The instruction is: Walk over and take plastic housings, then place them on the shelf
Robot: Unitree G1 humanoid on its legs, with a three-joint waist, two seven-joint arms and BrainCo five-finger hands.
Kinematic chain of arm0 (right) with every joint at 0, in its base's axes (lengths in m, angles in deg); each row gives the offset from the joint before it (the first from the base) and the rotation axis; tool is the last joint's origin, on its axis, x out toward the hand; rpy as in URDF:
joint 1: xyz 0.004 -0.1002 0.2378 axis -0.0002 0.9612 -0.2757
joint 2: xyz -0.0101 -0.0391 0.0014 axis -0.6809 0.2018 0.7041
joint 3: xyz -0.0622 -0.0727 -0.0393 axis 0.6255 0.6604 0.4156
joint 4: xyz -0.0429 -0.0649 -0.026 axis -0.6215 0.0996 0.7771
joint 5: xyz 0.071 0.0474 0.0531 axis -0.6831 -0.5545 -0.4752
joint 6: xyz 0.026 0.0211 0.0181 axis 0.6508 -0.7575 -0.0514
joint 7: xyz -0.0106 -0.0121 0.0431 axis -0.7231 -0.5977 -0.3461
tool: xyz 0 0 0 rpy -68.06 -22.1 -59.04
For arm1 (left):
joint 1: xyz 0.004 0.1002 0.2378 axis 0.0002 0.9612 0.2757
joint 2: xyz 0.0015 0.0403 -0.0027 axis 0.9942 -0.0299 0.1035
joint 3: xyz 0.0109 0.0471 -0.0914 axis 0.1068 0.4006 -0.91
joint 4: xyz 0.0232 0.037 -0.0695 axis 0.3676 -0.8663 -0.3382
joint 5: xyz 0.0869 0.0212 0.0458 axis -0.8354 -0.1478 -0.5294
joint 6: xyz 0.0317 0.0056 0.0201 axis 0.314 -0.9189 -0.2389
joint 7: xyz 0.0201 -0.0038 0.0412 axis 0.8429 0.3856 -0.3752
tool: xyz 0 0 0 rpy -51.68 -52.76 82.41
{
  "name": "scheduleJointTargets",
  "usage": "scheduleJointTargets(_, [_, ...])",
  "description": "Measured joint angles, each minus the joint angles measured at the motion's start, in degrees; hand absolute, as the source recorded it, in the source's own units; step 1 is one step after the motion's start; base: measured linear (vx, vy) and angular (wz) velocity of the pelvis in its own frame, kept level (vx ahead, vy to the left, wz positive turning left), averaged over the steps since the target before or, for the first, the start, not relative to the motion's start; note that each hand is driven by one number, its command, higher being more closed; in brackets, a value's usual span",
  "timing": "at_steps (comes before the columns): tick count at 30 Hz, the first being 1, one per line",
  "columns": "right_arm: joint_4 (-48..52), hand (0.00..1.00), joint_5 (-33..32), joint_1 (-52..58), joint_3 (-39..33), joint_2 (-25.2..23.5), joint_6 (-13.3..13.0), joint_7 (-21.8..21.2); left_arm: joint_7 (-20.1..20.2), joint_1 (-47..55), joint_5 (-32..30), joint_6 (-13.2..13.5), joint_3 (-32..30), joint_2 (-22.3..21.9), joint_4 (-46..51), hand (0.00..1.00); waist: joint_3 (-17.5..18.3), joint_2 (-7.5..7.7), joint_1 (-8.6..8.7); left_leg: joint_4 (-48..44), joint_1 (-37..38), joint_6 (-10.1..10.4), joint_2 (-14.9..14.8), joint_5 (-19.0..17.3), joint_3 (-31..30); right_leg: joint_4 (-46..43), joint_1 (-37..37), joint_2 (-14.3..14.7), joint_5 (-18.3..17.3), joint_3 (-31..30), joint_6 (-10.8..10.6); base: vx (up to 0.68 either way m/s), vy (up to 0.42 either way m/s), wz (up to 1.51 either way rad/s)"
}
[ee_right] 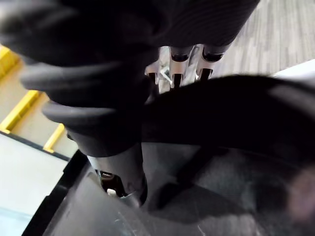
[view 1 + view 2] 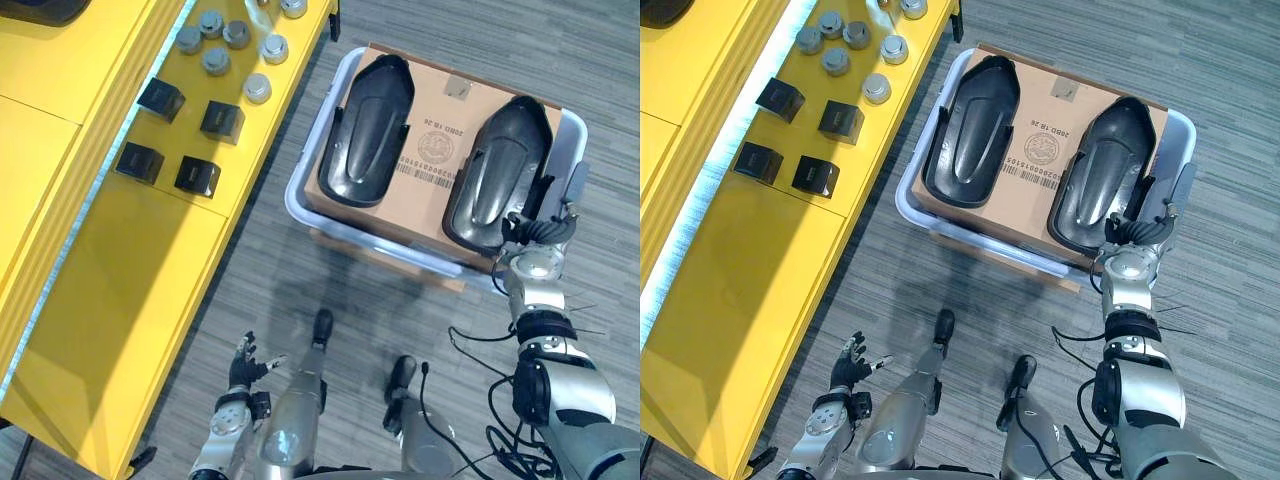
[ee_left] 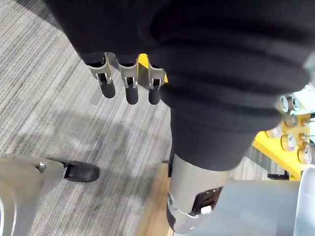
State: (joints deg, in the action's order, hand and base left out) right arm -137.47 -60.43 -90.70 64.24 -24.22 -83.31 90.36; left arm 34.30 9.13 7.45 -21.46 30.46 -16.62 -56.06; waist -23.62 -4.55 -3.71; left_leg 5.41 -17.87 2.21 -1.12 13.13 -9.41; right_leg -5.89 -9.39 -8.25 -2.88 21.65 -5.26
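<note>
Two black plastic housings lie hollow side up on a cardboard sheet (image 2: 440, 115) in a pale bin (image 2: 298, 195) on the floor: the left housing (image 2: 365, 115) and the right housing (image 2: 500, 170). My right hand (image 2: 535, 235) is at the near end of the right housing (image 1: 236, 118), closing on its rim with the fingers (image 1: 179, 69) outside the wall and the thumb inside. The housing still rests on the cardboard. Low at the lower left, over the carpet, my left hand (image 2: 243, 365) hangs with its fingers (image 3: 130, 86) straight and nothing in it.
A yellow shelf (image 2: 130, 290) runs along the left. On it sit several black cubes (image 2: 222, 120) and several round silver parts (image 2: 215, 60); its near part is bare. Grey carpet lies between the shelf and the bin.
</note>
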Motion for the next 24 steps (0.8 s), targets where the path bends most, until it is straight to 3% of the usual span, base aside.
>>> scheduleJointTargets(8, [1.67, 1.0, -2.21, 1.03, 1.23, -0.11, -0.97, -2.05, 0.04, -1.2, 0.7, -0.02, 0.08, -0.08, 0.0, 0.0, -0.87, 0.12, 1.38, 0.05, 0.29, 0.09, -0.23, 0.03, 0.31, -0.04, 0.08, 0.13, 0.06, -0.41, 0.03, -0.01, 0.001, -0.01])
scheduleJointTargets(12, [12.71, 1.0, -1.93, 7.76, 1.95, -1.84, -0.59, -1.99, 0.04, -1.72, 0.65, -0.12, 0.06, -0.09, 2.54, 0.0, -0.82, 0.22, 1.63, 0.05, 0.76, 0.1, -0.23, 0.02, 0.42, -0.04, 0.6, 0.07, 0.06, -0.37, 0.03, 0.01, 0.0, 0.01])
scheduleJointTargets(19, [35.3, 1.0, 5.63, 21.94, 0.06, -7.89, -0.39, -0.41, -0.03, 0.7, 0.39, -0.09, -0.22, -0.01, 21.97, 0.0, 0.38, 1.66, 3.12, 0.18, 4.39, 0.7, -0.39, -1.15, 0.82, 0.0, 3.96, 0.12, -0.33, -1.41, -0.23, -0.02, 0.004, -0.03])
scheduleJointTargets(24, [51.37, 1.0, 12.73, 30.13, 1.79, -13.72, -0.45, 1.81, -2.79, 2.56, -3.11, -0.01, 0.71, -1.04, 36.93, 0.0, 6.33, 3.59, 4.66, 0.13, 6.1, 0.22, 0.03, -1.51, 1.2, 0.03, 5.6, -0.27, -1.09, -1.61, -0.61, 0.04, -0.006, 0.0])
